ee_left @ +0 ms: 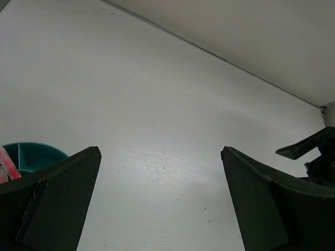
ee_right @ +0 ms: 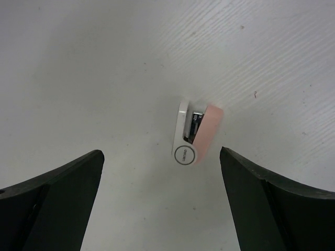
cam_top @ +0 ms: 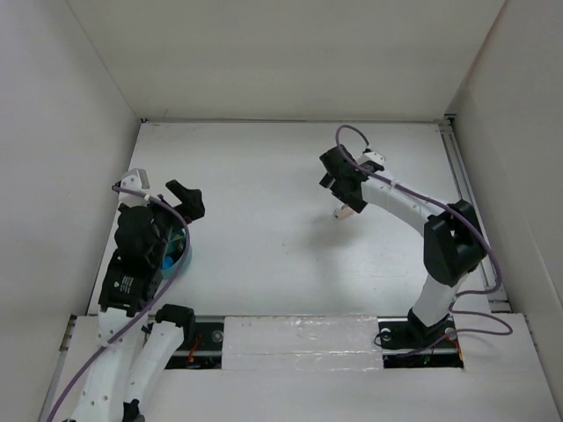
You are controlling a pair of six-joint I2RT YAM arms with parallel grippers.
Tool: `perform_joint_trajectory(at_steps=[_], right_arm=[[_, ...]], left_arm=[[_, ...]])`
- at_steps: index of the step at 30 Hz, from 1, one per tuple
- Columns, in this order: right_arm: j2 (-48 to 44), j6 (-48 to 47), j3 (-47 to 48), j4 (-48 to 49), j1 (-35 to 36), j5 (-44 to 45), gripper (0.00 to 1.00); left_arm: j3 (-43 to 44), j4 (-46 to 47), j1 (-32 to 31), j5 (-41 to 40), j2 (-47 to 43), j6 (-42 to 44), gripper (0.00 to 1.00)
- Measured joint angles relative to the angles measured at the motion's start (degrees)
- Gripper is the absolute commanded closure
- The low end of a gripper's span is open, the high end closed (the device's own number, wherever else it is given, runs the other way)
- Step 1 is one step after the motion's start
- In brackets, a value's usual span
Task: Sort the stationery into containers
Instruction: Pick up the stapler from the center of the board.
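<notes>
Found the right gripper [ee_right: 160, 156] spread wide and holding nothing, its two dark fingers [ee_right: 63, 198] at the lower corners of the wrist view. Saw the pink-and-white item [ee_right: 198, 132] lying flat on the white table [ee_right: 78, 63] just ahead of that gap, nearer the finger on the right of the view and touching neither. Made out a white body with a round mark at the near end, a pale pink flank on the side toward that finger, and a bit of metal between the two. Could not tell for certain what kind of stationery. From above, placed the item just beside the gripper, on the side toward the arm's base. Found the left gripper [ee_left: 159, 152] wide open too, nothing between its fingers, hanging over the table. Saw the teal cup [ee_left: 36, 152] just outside the finger on the left of that wrist view and partly hidden behind it. Noted a pink and red thing [ee_left: 6, 168] standing at the cup's edge, too cropped to name. From above, placed the cup back from the fingertips, toward the arm's base and mostly under the wrist. Farther out, glimpsed the right gripper at the right edge of the left wrist view, well apart, with the white walls [ee_left: 261, 42] beyond.
</notes>
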Motion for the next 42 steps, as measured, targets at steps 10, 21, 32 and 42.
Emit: perform_joint_trajectory(at_steps=[10,21,32,42], right_arm=[[-0.1,7.3,-0.3,-3.6,-8.8,-1.8,0.03],[6.1,8.9,-3.5,-0.2,-8.5,-8.6,0.07],[8.4,9.2,-3.7,1.6,-8.5,-9.9,0.35],[7.0,10.6,-6.6,4.4,-8.5,-9.9,0.90]], left_arm=[[-0.1,1.4,0.0,1.5,-3.1,0.4,0.00],[-0.1,1.5,0.0,2.4,-2.4,0.4,0.00],[-0.1,1.4,0.0,2.4,-2.4,0.4,0.00],[-0.1,1.4,0.0,2.4,-3.3,0.4,0.00]])
